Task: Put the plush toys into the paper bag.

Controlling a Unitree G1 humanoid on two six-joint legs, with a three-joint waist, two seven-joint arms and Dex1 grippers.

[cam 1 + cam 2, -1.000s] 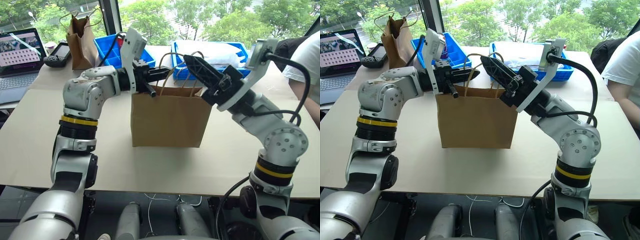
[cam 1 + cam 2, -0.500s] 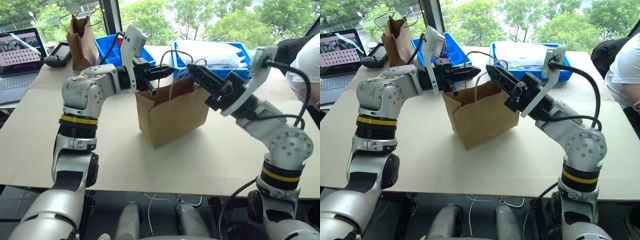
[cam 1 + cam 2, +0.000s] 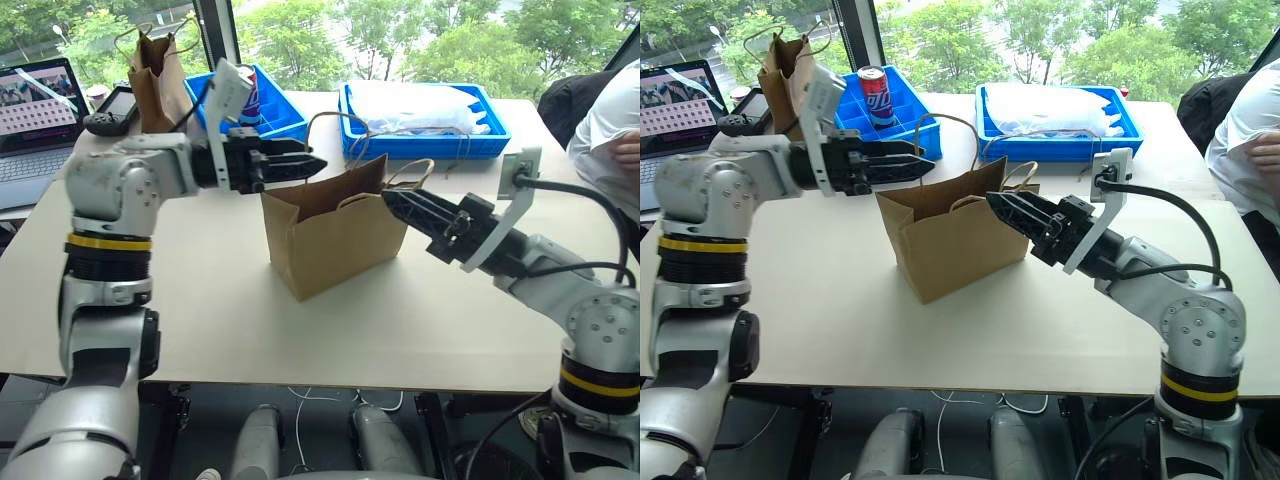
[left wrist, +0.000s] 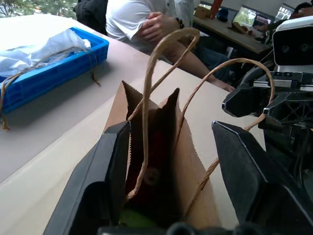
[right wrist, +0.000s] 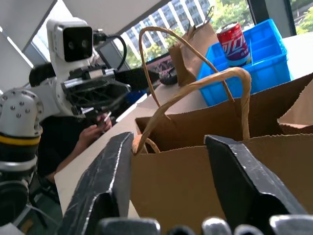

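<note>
The paper bag (image 3: 335, 238) stands upright on the surface (image 3: 420, 320), mouth open, its twine handles (image 3: 345, 130) looping loosely above the rim. Down inside it, seen from the left wrist, sits something red (image 4: 155, 152) with a light-green patch (image 4: 128, 218) at the bottom; judged to be the plush toys, though their shapes are not readable in the dark interior. The left pincer (image 3: 300, 164) hovers level just beside the bag's upper left corner, fingers spread and empty, the rim and one handle lying between them without being clamped. The right pincer (image 3: 408, 208) sits close to the bag's right side, also spread and holding nothing, the bag wall framed between its fingers. Judgement: both pincers stand off the bag because the load is in, so the task looks essentially complete. Behind: two blue bins (image 3: 425, 125), a red can (image 3: 872, 90), a narrower darker bag (image 3: 160, 85), a laptop (image 3: 35, 105). A seated person (image 3: 610, 120) is at the surface's right edge.
</note>
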